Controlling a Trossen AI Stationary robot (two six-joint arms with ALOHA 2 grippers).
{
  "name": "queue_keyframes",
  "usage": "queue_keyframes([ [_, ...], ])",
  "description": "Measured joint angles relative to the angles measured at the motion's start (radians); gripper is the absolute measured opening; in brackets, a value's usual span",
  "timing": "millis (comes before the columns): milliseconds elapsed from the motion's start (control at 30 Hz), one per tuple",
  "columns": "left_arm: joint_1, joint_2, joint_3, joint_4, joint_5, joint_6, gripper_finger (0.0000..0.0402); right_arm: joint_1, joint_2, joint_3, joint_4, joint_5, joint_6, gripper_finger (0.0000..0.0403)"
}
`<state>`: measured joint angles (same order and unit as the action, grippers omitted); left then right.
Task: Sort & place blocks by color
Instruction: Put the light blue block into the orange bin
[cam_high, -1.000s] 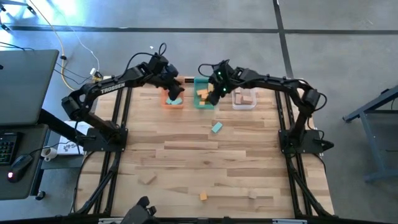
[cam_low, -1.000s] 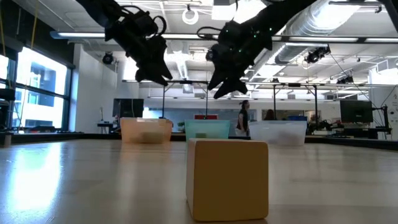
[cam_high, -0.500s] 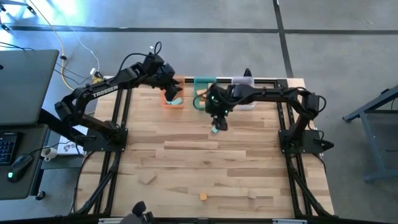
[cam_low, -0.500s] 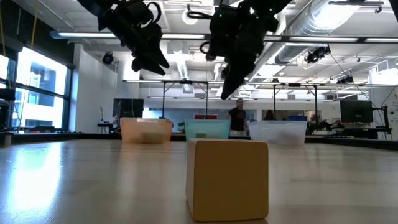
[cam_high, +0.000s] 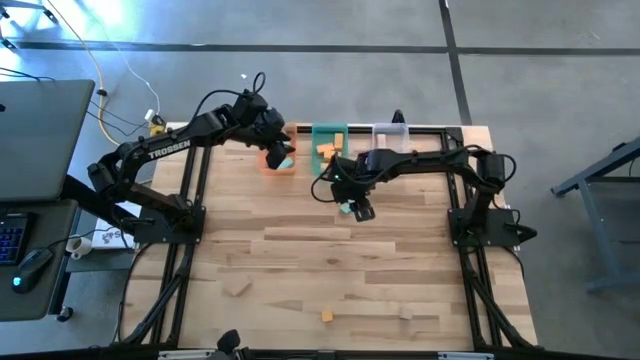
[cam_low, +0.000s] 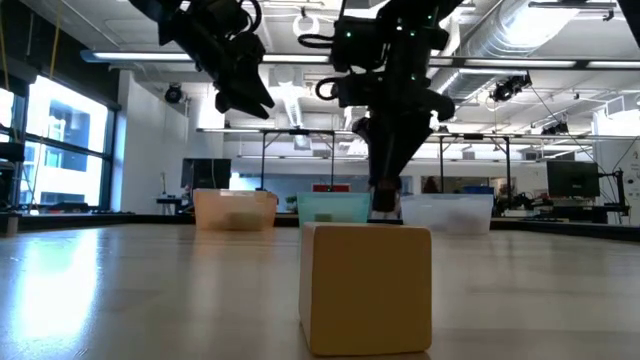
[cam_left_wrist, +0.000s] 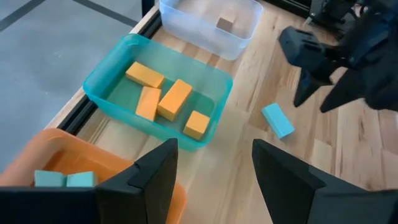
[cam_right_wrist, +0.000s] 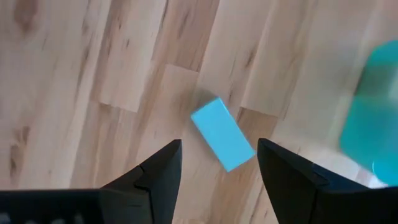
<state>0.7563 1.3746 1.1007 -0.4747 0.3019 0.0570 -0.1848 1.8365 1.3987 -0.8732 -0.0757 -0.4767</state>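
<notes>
The right hand (cam_right_wrist: 217, 171), fingers half open and holding nothing, hangs just above 1 teal block (cam_right_wrist: 222, 134) lying flat on the counter (cam_high: 330, 260), its long axis diagonal to the boards. The left hand (cam_left_wrist: 211, 168), also open and empty, hovers over the orange tray (cam_left_wrist: 37, 165).

Open-plan robotics lab, exposed ceiling ducts (cam_low: 560, 40), strip lights, workbenches, monitor (cam_low: 572, 180)
</notes>
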Motion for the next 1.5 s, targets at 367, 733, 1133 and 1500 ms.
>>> queue_keyframes([
  [367, -0.001, 0.001, 0.000, 0.000, -0.003, 0.000, 0.0196, 0.000, 0.069, 0.000, 0.026, -0.003, -0.152, 0.0201],
  [733, -0.001, 0.001, 0.000, 0.000, -0.026, 0.000, 0.0196, -0.002, 0.167, 0.000, 0.036, 0.108, -0.212, 0.0201],
  [1133, -0.001, 0.002, 0.000, 0.000, -0.045, 0.000, 0.0196, -0.032, 0.206, 0.000, 0.029, 0.118, -0.250, 0.0196],
  [1500, 0.000, 0.002, 0.000, 0.000, -0.045, 0.033, 0.0196, -0.028, 0.208, 0.000, 0.028, 0.055, -0.236, 0.0146],
])
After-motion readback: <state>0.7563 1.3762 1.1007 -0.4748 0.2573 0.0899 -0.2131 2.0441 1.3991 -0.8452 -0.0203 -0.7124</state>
